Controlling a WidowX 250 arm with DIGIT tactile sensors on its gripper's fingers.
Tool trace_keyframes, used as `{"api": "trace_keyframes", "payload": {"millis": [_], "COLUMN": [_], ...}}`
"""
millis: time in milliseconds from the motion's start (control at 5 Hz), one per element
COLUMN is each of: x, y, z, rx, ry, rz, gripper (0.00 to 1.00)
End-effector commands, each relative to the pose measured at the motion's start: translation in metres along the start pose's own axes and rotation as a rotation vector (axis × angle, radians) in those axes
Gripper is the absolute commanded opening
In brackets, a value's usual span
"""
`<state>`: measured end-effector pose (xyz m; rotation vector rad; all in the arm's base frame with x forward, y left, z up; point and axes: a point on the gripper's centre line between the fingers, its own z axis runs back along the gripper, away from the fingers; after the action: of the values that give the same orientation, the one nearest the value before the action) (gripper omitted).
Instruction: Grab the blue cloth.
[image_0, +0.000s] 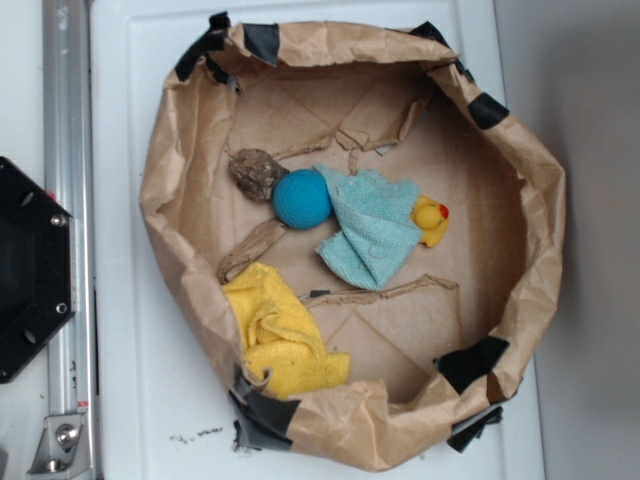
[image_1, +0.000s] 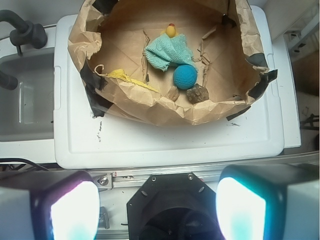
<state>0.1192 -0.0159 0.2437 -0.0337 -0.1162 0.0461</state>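
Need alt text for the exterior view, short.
A pale blue cloth lies mid-bin in a brown paper-lined bin, touching a teal ball and partly covering a yellow rubber duck. A yellow cloth sits at the near wall.

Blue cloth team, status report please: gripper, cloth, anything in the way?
Gripper open, high outside paper bin. Blue cloth untouched on floor. Teal ball and yellow duck touching it.

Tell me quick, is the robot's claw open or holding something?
Gripper: open, holding nothing, pulled back outside the paper bin, well short of the blue cloth.
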Motion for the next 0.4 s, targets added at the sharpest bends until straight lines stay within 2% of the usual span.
{"api": "trace_keyframes", "payload": {"millis": [0,200], "x": [0.0,0.046], "y": [0.0,0.009], "z": [0.0,-0.039], "rx": [0.0,0.032], "ry": [0.0,-0.086], "rz": [0.0,-0.063], "gripper": [1.0,1.0]}}
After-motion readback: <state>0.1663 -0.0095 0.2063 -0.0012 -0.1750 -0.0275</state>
